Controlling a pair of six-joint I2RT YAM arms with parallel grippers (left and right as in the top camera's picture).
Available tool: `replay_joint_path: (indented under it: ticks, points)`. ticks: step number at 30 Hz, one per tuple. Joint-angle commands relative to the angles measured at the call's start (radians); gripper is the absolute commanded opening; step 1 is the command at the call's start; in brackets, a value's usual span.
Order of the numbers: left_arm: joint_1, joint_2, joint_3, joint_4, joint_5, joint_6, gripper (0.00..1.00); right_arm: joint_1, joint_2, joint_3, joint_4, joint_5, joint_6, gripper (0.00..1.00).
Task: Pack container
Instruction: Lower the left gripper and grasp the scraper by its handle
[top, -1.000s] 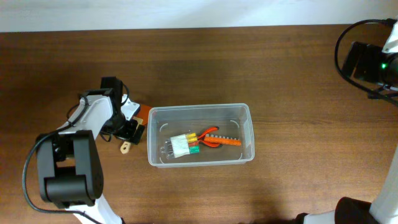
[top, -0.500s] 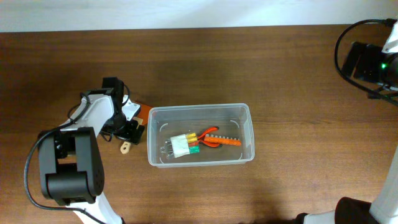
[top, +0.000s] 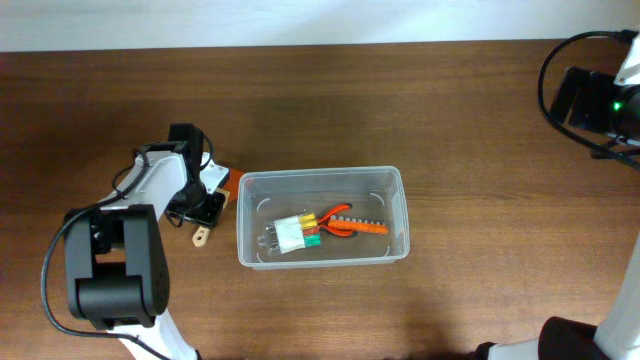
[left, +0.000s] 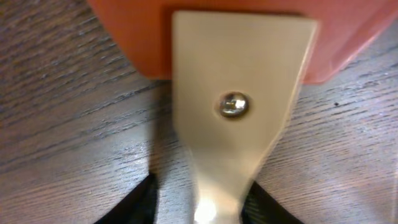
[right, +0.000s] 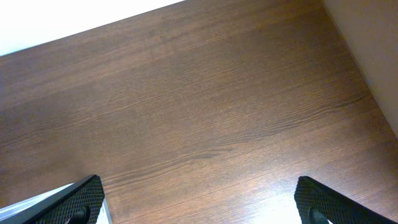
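The clear container (top: 322, 173) sits mid-table and holds a white-banded bundle of coloured pieces (top: 296, 232) and an orange-red tool (top: 350, 225). Left of it lies a scraper, orange blade (top: 225, 180) toward the back and beige handle (top: 201, 237) toward the front. My left gripper (top: 205, 206) is down over that handle. In the left wrist view the handle (left: 235, 106) with its screw runs between my left gripper's (left: 202, 190) fingers. The right finger is against it and a strip of table shows by the left one. My right gripper (right: 199, 199) stands wide open over bare wood.
The right arm (top: 600, 100) is parked at the far right back corner. The table's back edge meets a white wall. Brown wooden tabletop (top: 450, 120) surrounds the container.
My left gripper's jaws have narrowed round the scraper handle and the arm has shifted slightly right. The right arm has not moved.
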Motion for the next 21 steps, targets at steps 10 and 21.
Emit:
replay_joint_path:
  ticks: [10, 21]
  points:
    - [-0.006, 0.056, -0.014, 0.006, 0.008, 0.002, 0.23, -0.007, 0.004, -0.001, 0.001, -0.006, 0.004, 0.99]
    - [-0.006, 0.056, -0.014, 0.006, 0.008, 0.002, 0.17, -0.007, 0.004, -0.001, 0.001, -0.006, 0.004, 0.99]
